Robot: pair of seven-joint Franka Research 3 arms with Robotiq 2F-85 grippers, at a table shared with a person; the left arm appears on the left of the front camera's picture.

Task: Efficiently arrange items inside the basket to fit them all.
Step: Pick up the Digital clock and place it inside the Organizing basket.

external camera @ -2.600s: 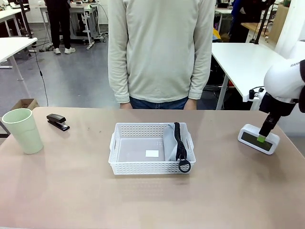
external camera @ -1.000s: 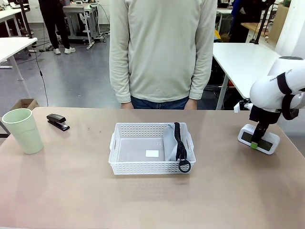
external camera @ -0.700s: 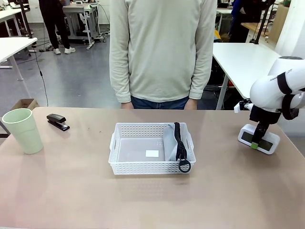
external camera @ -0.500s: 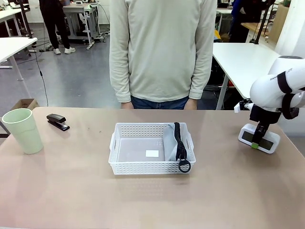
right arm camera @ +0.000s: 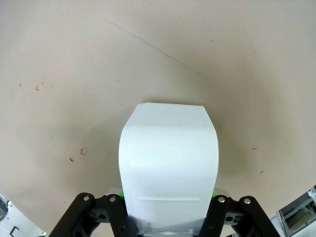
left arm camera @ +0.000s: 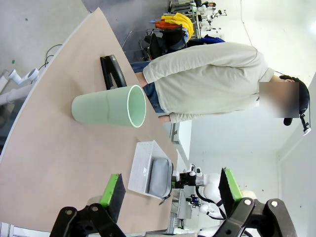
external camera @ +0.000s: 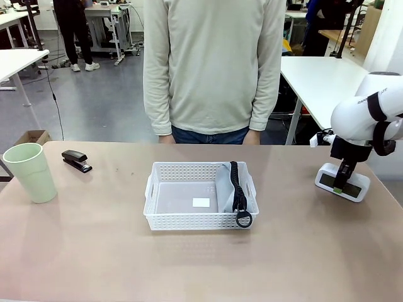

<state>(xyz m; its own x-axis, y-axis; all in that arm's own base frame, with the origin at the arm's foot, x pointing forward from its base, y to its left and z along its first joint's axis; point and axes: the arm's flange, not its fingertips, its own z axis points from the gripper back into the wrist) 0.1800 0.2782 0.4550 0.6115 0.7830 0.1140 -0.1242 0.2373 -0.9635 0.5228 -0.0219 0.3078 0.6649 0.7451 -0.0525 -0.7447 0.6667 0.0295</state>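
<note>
Right gripper pinched the white box at three o'clock from the basket; left gripper gaped wide, holding nothing.

Right wrist view: the box covers most of the right gripper's pads, leaving green slivers at either side. The box's near end is cut off by the bottom edge. Front view: print on the box label too small to read. Right arm cut off at the right edge. Pouch's lower part hidden behind the basket wall. Person cut off above the chest. Left wrist view: one end of the stapler hidden behind the cup.
</note>
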